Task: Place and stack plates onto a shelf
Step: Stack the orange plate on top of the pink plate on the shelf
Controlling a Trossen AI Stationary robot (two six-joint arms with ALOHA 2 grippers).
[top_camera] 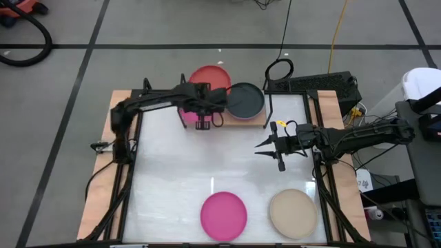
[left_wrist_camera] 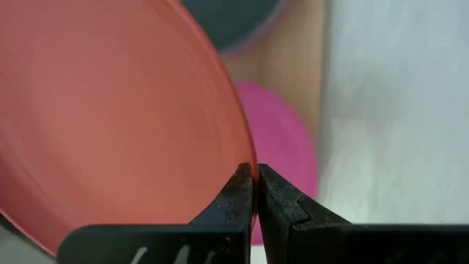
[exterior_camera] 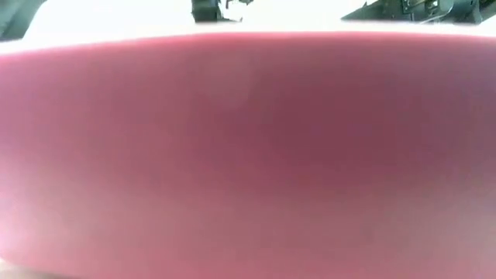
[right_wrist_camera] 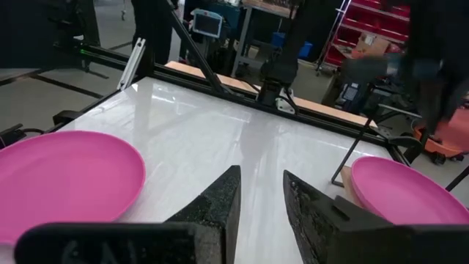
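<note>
two plates (top_camera: 223,215) before the shelf (top_camera: 265,121)

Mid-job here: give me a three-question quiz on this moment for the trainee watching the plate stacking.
1. True or false: the left end effector is shut on the rim of the red plate.
2. Which plates lie on the white tabletop near its front edge? A) black and blue B) magenta and beige C) purple and red
3. Fill in: the right end effector hangs over the table with its fingers ____.

Key: 1 true. 2 B: the magenta plate and the beige plate. 3 open; it holds nothing.
</note>
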